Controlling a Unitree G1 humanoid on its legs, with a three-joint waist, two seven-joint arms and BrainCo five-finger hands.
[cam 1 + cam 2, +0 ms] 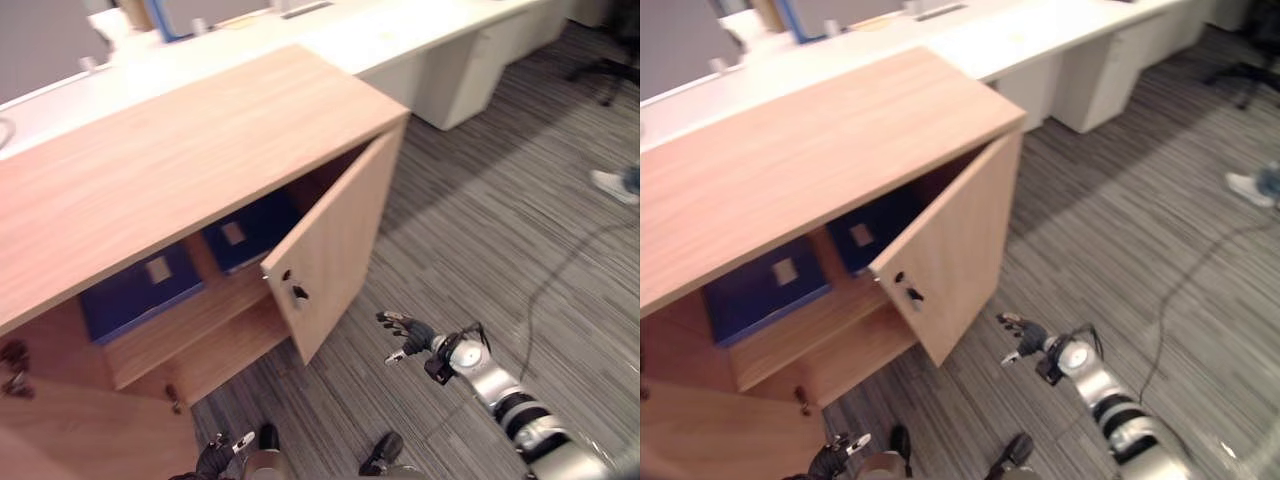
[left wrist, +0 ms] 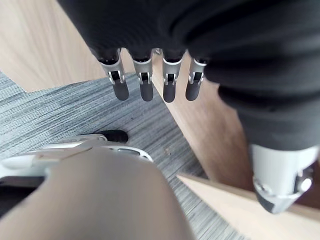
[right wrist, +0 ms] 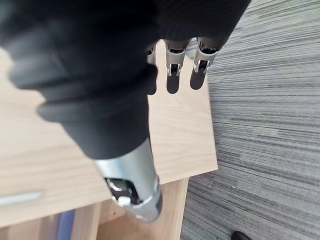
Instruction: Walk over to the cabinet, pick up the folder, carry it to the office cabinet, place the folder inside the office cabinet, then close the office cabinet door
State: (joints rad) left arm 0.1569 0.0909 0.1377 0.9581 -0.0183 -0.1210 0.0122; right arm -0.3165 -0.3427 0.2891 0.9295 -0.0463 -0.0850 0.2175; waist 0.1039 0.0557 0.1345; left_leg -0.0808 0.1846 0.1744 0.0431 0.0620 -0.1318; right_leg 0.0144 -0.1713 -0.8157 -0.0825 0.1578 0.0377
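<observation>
Step in hand: closing the office cabinet door [image 1: 335,250], which stands partly open. One blue folder [image 1: 140,290] and a second blue folder [image 1: 250,232] lie on the shelf inside the office cabinet [image 1: 180,150], beyond the door from the right hand [image 1: 405,335]. It cannot be told which is the task's own.

The right hand is empty, with fingers extended and spread, near the door's outer face but apart from it. The left hand [image 1: 215,458] hangs low, fingers straight, holding nothing.

Next move, as judged: set the right hand flat on the outer face near the free edge and push until the door is flush.
</observation>
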